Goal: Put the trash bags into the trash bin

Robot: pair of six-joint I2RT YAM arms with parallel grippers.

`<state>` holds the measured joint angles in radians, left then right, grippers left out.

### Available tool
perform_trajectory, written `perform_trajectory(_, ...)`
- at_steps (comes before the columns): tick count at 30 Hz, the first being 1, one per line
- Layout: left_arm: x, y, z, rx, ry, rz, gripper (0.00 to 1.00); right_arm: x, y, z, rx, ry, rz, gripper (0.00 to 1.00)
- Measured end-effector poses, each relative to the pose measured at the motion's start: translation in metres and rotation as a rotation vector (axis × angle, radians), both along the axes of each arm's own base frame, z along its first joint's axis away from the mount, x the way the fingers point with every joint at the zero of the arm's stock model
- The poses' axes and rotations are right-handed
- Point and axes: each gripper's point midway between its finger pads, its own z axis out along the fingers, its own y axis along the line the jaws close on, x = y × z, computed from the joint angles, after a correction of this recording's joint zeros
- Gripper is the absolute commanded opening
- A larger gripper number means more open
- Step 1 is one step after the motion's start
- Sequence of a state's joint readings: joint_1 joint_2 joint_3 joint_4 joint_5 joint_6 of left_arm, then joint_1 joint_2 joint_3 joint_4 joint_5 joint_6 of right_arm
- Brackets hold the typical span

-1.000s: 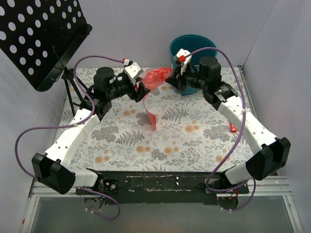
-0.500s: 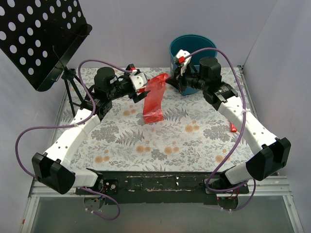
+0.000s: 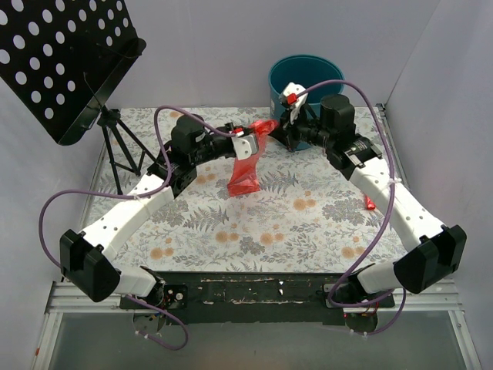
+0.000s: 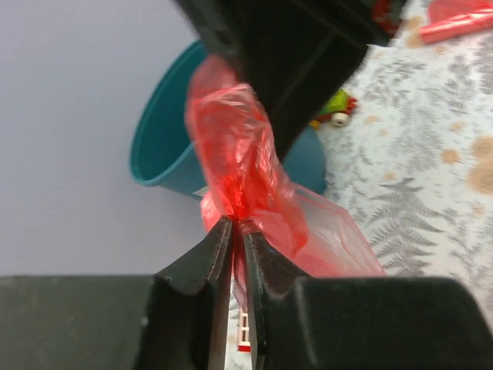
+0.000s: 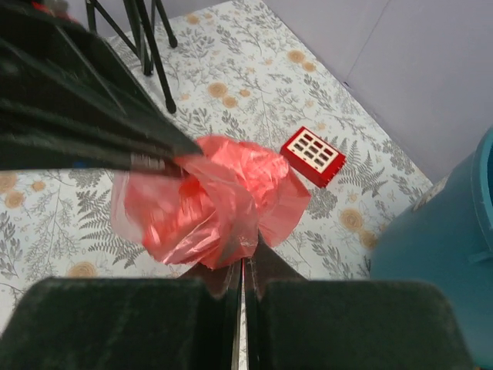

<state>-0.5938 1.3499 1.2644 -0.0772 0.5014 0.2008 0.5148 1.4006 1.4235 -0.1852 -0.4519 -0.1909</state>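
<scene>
The trash bag (image 3: 245,171) is held between both arms above the far-centre part of the floral table surface (image 3: 308,223), outside the trash bin (image 3: 308,68) and just beside it. The left gripper (image 4: 237,231) has its jaws drawn almost together, pinching a gathered fold of the red film. The bunched film rises above the fingertips, and a loose flap hangs below them. The right gripper (image 5: 243,266) has its jaws pressed together on the bag's other end, and the crumpled mass sits directly ahead of its fingertips. The two grippers are close to each other, with the film stretched between them. Whether the hanging lower end touches the surface cannot be determined. The trash bin stands at the far edge, toward the far-right corner. A small red block (image 5: 312,156) with a white grid lies flat on the surface beyond the bag.
</scene>
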Motion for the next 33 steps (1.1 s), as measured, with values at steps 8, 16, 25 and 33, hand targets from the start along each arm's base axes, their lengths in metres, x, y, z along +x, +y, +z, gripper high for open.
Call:
perform_trajectory(8, 0.038, 0.027, 0.035, -0.121, -0.061, 0.261, 0.06, 0.029, -0.049, -0.02, 0.007, 0.093, -0.168, 0.01)
perform_trajectory(16, 0.051, 0.045, 0.037, -0.166, -0.019, 0.359, 0.5, 0.037, -0.078, -0.023, 0.029, 0.132, -0.239, 0.01)
perform_trajectory(25, 0.0, -0.007, 0.006, -0.128, 0.173, 0.05, 0.4, 0.026, -0.074, -0.017, 0.052, 0.134, -0.205, 0.01)
perform_trajectory(33, -0.039, -0.049, 0.009, -0.132, 0.226, -0.168, 0.36, 0.026, -0.074, -0.017, 0.054, 0.137, -0.207, 0.01)
